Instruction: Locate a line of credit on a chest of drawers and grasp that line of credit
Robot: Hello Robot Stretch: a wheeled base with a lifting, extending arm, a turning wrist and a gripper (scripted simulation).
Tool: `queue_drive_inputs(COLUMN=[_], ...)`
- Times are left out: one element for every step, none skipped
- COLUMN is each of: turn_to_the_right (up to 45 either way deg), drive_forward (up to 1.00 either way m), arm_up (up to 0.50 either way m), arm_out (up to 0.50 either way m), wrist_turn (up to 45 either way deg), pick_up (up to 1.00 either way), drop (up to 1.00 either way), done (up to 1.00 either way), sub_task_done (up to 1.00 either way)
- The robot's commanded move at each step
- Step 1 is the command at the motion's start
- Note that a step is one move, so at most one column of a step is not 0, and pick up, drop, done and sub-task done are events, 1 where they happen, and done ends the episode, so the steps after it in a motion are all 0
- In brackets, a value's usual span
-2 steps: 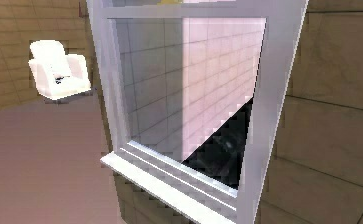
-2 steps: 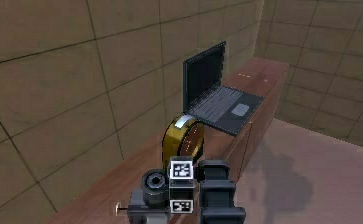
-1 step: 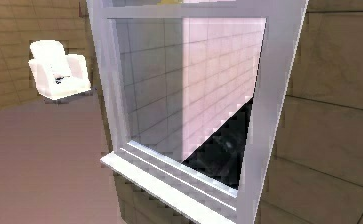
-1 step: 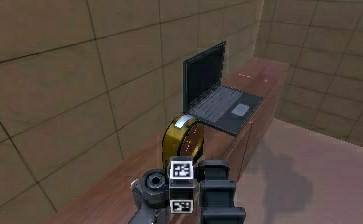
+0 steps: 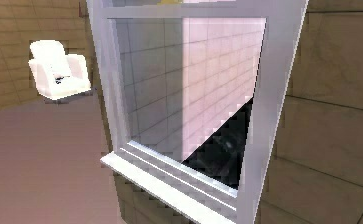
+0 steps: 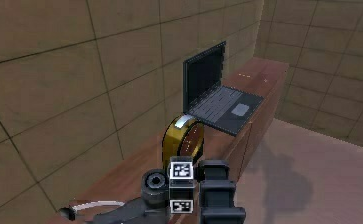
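Forward view, left to right: white padded armchair (image 5: 57,70) by the tan tiled wall, then a tall white-framed window (image 5: 189,100) close ahead, barring travel that way. Arm side view: dark end effector (image 6: 141,195) sits low over the long brown wooden surface (image 6: 264,80), probably set there for reach; its grip and load cannot be told. Line of credit too small to tell, likely lying flat nearby, while a round yellow-and-black object (image 6: 181,135) and an open dark grey laptop (image 6: 221,95) crowd the top beyond.
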Motion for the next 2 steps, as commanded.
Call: queue_drive_inputs(turn_to_the_right=[0.0,0.0], drive_forward=[0.00,0.00], arm_up=[0.00,0.00], arm_out=[0.00,0.00], wrist_turn=[45.0,18.0], pick_up=[0.00,0.00], drop=[0.00,0.00], done=[0.00,0.00], sub_task_done=[0.00,0.00])
